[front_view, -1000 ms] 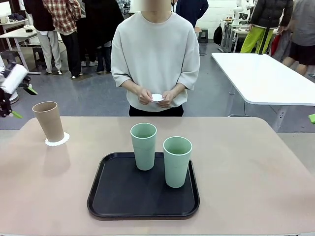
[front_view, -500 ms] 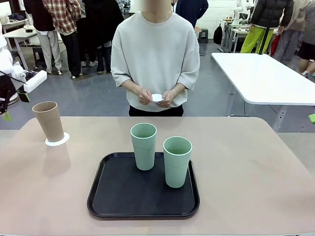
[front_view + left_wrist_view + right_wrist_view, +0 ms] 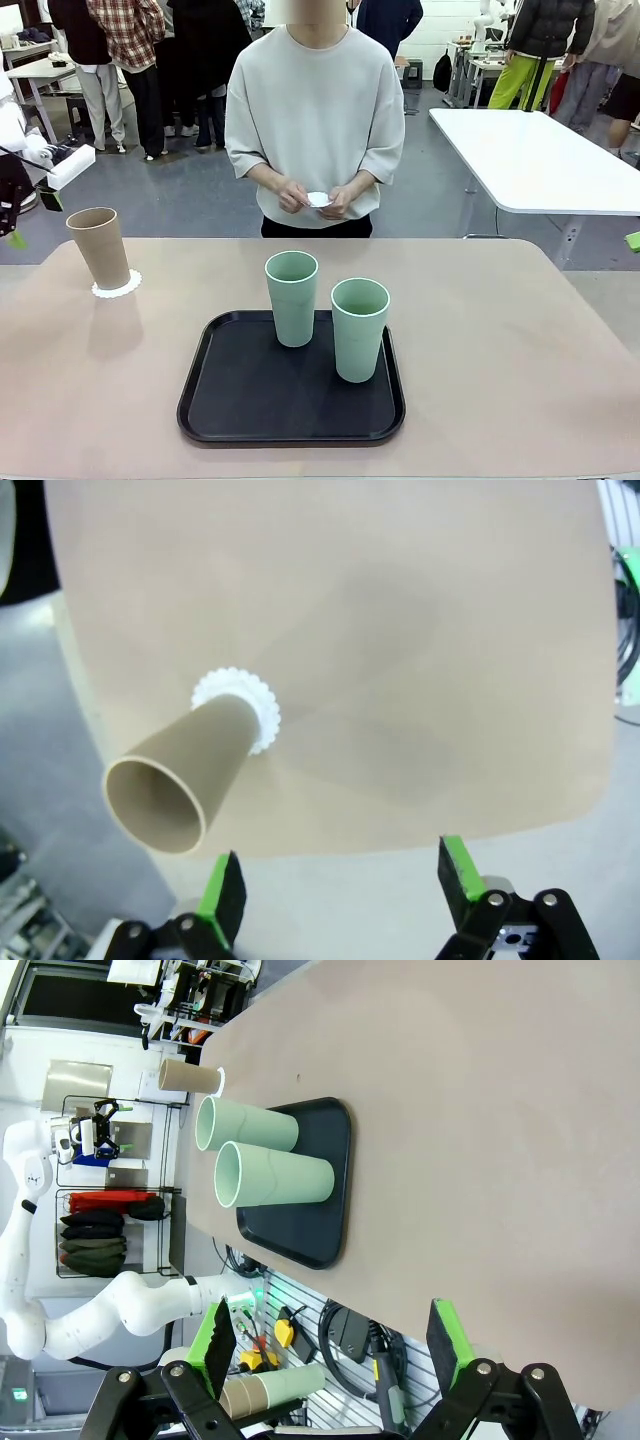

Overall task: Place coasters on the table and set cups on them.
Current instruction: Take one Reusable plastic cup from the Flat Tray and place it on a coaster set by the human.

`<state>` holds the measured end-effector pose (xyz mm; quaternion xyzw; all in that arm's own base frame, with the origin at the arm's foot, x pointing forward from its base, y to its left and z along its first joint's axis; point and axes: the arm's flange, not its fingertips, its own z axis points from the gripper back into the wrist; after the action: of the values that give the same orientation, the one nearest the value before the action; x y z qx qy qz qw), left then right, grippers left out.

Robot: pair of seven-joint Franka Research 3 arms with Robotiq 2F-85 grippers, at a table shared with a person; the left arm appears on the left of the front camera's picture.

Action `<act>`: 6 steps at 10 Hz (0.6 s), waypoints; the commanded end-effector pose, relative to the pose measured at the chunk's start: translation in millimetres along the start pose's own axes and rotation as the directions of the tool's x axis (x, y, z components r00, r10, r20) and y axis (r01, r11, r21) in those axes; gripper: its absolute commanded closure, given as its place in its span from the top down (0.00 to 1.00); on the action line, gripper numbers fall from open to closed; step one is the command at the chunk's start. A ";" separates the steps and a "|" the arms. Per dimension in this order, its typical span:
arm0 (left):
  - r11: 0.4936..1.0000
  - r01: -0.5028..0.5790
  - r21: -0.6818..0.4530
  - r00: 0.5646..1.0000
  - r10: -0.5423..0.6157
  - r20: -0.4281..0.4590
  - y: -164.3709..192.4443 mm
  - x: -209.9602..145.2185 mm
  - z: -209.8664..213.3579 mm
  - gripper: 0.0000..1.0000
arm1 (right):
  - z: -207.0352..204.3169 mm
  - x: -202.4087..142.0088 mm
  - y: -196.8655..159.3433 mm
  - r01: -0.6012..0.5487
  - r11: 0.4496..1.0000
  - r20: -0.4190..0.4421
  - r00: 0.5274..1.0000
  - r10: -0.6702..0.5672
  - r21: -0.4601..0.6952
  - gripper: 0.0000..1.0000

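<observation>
With our left end effector [image 3: 338, 865] and right end effector [image 3: 330, 1310] both spread empty, the tan cup [image 3: 180, 780] just ahead of the left sits on its coaster [image 3: 262, 705], while farther off two green cups [image 3: 291, 300] on the tray [image 3: 230, 410] lack theirs, we judge.

The table [image 3: 520, 340] has a smooth, matt beige-pink top. The black tray [image 3: 250, 400] looks like smooth plastic with a faint sheen. On the tray, two pale green cups [image 3: 291, 297] are matt. Left of the tray, the tan cup [image 3: 99, 246] is equally matt, on a lacy-edged white coaster [image 3: 117, 287].
</observation>
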<state>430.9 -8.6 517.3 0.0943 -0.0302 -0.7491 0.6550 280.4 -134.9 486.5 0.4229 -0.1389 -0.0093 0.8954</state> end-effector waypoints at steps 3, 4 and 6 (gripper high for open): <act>1.000 -0.018 0.014 1.000 0.018 -0.025 -3.9 1.3 -1.7 1.00 | 0.0 -0.1 -1.0 0.000 1.000 0.001 1.000 0.000 0.017 1.00; 1.000 -0.018 0.014 1.000 0.018 -0.025 -3.9 1.3 -1.7 1.00 | 0.0 -0.1 -1.0 0.000 1.000 0.001 1.000 0.000 0.017 1.00; 0.976 -0.212 -0.055 0.965 0.217 0.146 -6.7 1.8 15.3 1.00 | 0.0 -0.1 -1.0 0.000 1.000 0.001 1.000 0.000 0.017 1.00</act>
<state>427.9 -6.9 520.1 0.0705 -0.0414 -0.7296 0.6790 280.4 -134.9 486.6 0.4229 -0.1389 -0.0092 0.8954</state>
